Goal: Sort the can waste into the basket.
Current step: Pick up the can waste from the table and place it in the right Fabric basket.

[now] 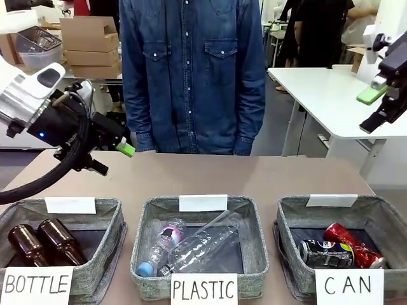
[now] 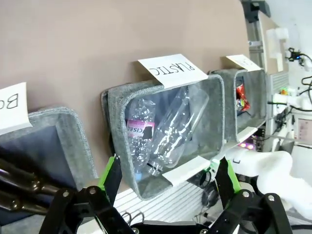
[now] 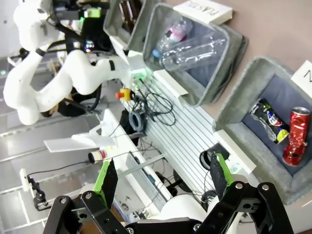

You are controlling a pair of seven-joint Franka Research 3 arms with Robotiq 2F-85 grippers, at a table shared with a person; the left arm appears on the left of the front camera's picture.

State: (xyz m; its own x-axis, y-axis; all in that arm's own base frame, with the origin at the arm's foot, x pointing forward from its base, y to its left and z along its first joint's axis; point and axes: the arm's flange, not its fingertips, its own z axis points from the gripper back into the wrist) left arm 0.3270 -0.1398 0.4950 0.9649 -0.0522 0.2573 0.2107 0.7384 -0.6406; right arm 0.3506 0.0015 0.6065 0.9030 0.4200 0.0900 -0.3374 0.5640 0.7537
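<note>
The grey CAN basket [image 1: 381, 210] stands at the table's front right. Inside it lie the shiny red can [image 1: 353, 244] and the black-and-silver can [image 1: 325, 254], side by side. The right wrist view shows the same basket [image 3: 234, 112] with the red can [image 3: 296, 136] and the black-and-silver can [image 3: 267, 122] on its dark lining. My left gripper [image 1: 113, 159] hangs open and empty above the table's far left. My right gripper [image 1: 375, 109] is raised high at the far right, open and empty. Their own views show the left gripper [image 2: 169, 178] and the right gripper [image 3: 163, 179] with fingers spread wide.
The PLASTIC basket [image 1: 143, 219] holds clear bottles in the front middle. The BOTTLE basket [image 1: 108, 210] holds two brown bottles at the front left. A person in a denim shirt [image 1: 191, 70] stands at the far edge. A white table [image 1: 318, 89] stands behind on the right.
</note>
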